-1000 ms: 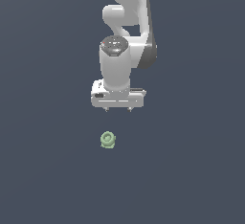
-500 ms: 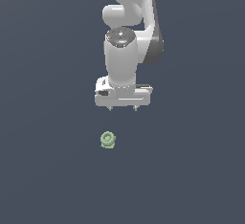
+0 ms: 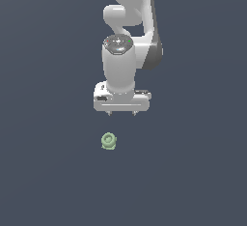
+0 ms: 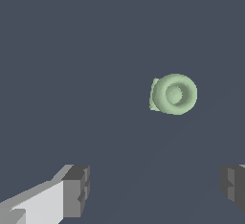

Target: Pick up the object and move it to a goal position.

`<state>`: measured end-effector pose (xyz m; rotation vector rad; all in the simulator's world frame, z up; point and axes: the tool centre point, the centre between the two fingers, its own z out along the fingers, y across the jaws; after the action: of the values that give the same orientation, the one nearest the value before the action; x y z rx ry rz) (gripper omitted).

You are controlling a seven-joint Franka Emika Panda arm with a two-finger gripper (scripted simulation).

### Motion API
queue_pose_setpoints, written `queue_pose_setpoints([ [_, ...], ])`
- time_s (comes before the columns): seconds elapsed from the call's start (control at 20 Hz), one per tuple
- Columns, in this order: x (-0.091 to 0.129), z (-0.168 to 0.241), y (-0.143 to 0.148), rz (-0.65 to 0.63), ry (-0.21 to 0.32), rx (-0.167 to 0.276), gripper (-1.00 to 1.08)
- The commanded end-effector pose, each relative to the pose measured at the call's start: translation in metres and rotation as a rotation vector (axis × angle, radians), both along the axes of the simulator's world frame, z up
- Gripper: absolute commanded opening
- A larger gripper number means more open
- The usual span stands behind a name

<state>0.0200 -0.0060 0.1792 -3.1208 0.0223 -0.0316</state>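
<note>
One small pale green knob [image 3: 109,141] with a ring-shaped top lies on the dark grey floor [image 3: 43,172], apart from the white gripper [image 3: 121,113]. Its two fingers [image 4: 76,189] are spread wide and hold nothing; in the exterior view the knob is below them.

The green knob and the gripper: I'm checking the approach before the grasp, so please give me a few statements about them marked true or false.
1. The gripper is holding the green knob. False: the knob lies apart from it, on the dark surface.
2. The jaws stand open with nothing between them. True: in the wrist view the two fingertips sit wide apart around an empty gap.
3. The knob's ring-shaped top faces the wrist camera. True.
4. In the exterior view the knob lies right of the gripper. False: it lies below it and slightly left.
5. A second object lies near the knob. False: only the knob shows.
</note>
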Motion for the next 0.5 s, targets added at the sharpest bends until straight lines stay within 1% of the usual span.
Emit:
queue_pose_setpoints([
  [0.0,0.006,-0.007,-0.005,-0.013,0.003,-0.001,1.00],
  [0.45,0.039,-0.051,-0.037,-0.085,0.013,-0.010,1.00],
])
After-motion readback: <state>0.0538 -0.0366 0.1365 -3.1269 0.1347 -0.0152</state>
